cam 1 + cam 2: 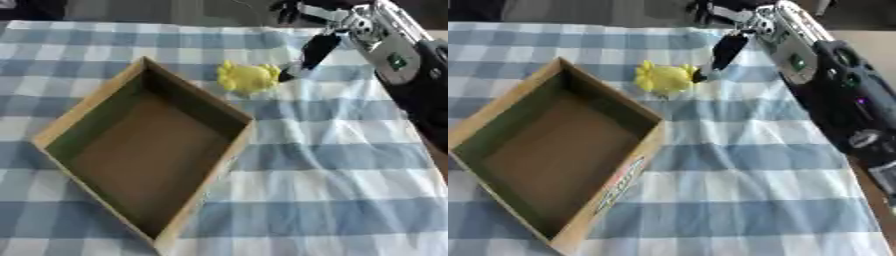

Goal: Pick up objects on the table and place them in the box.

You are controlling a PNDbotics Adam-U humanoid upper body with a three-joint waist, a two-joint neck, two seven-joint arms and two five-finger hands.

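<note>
The table [332,165] is covered by a blue and white checked cloth [350,210], and its far edge runs along the top of both views, with a dark floor beyond. The cloth's right edge shows at the lower right of the right eye view. A wide stretch of bare cloth lies to the right of the box and in front of the yellow thing, below the arm.

The box [61,122] is an open cardboard tray set askew on the left half of the table, one corner pointing away toward the far edge and one toward the near edge. Its walls are tan outside and dark inside, and nothing lies on its brown floor.

The yellow thing [248,77] sits on the cloth just beyond the box's far right wall, close to it but apart. It is small, rounded and lumpy, bright yellow.

The right arm [833,100] comes in from the upper right. The right hand [311,52] points a dark straight finger down, its tip at the yellow thing's right side; it is not curled round it.
</note>
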